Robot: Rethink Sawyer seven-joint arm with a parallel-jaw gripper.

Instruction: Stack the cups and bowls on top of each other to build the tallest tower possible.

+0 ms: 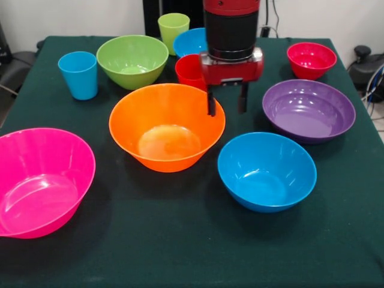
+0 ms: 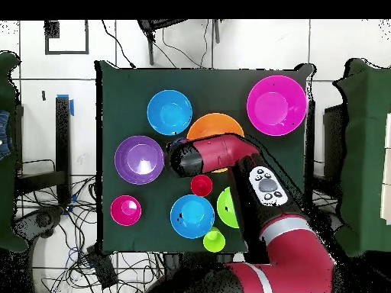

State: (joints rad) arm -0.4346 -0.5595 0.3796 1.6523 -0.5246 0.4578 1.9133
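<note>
My gripper [image 1: 226, 101] hangs open and empty over the right rim of the big orange bowl [image 1: 167, 126], between it and the purple bowl [image 1: 308, 110]. All bowls stand apart, and none sits inside another. The pink bowl [image 1: 42, 180] is at the front left and a blue bowl [image 1: 266, 171] at the front right. The lime green bowl [image 1: 132, 60], a second blue bowl [image 1: 189, 42] and the small red bowl [image 1: 311, 59] stand at the back. The light blue cup [image 1: 78, 74], the lime green cup [image 1: 173, 29] and the red cup [image 1: 189, 71] stand upright. The red cup is just behind my gripper.
The dark green cloth covers the table [image 1: 180, 252]. In the overhead view my arm [image 2: 221, 156] lies over the orange bowl [image 2: 215, 126] and part of the lime green bowl [image 2: 225, 207]. It hides the light blue cup. Cables lie on the floor [image 2: 76, 229] around the table.
</note>
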